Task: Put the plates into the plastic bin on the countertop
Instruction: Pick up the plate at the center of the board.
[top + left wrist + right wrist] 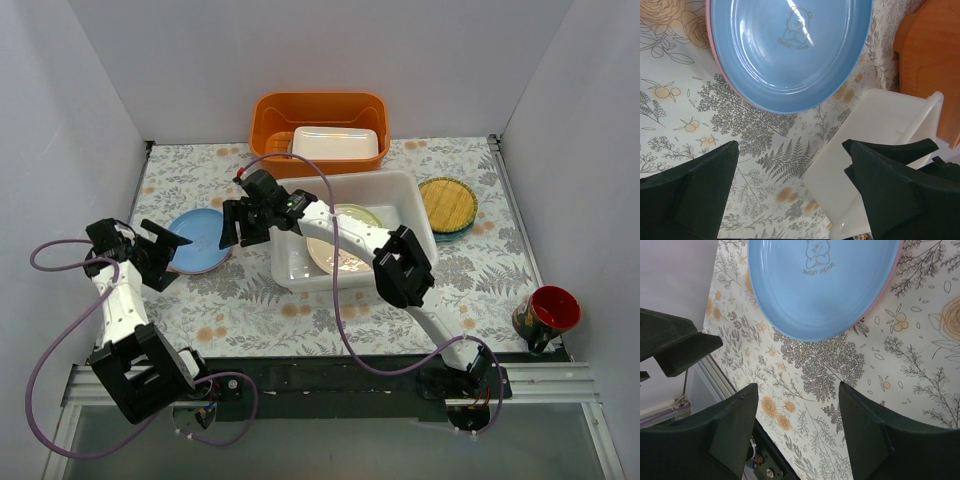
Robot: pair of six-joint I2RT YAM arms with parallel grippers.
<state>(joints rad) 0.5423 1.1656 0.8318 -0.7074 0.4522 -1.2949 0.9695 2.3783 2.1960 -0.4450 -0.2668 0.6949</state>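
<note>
A light blue plate [200, 240] lies on a pink plate on the countertop [250, 300], left of the plastic bin [400, 190]. The bin holds a cream plate [345, 245]. A yellow woven plate [447, 203] sits on a teal one to the right of the bin. My left gripper [172, 258] is open and empty at the blue plate's left edge. My right gripper [233, 226] is open and empty between the bin and that plate. The blue plate also fills the top of the left wrist view [790, 50] and of the right wrist view [825, 285], ahead of the open grippers [790, 167] [797, 410].
An orange tub [320, 120] holding a small white box [337, 143] stands behind the bin. A red mug [550, 310] sits at the near right. The bin's corner [880, 130] lies well away from my left gripper's right finger. Grey walls enclose the table.
</note>
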